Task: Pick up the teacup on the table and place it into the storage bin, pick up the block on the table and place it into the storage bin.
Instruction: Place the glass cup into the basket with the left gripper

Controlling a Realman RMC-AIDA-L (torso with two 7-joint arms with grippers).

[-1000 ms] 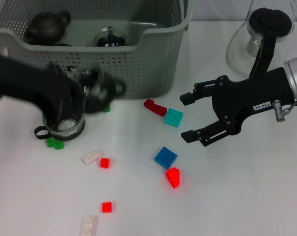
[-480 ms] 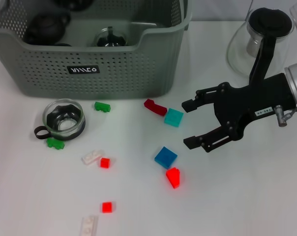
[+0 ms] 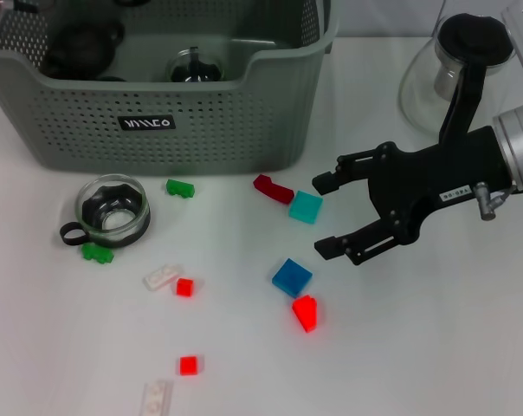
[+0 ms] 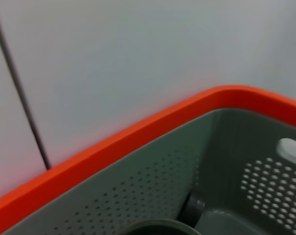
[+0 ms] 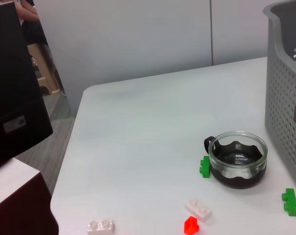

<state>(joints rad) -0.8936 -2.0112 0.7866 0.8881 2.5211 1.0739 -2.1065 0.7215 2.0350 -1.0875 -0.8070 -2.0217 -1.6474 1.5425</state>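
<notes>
Open white surface below and right of the right tool, spread wide above scattered blocks: teal block and dark red block just ahead, blue block and red wedge below. Storage bin walling the far-left side; glass teacup close before it; glass pot behind

Right gripper: matte black, two long angular fingers on linkage bars, squared tips. Black palm block with a small white label bearing dark print. At 3 o'clock of the palm, a ribbed silver wrist collar; small grey metal fitting beneath it.
</notes>
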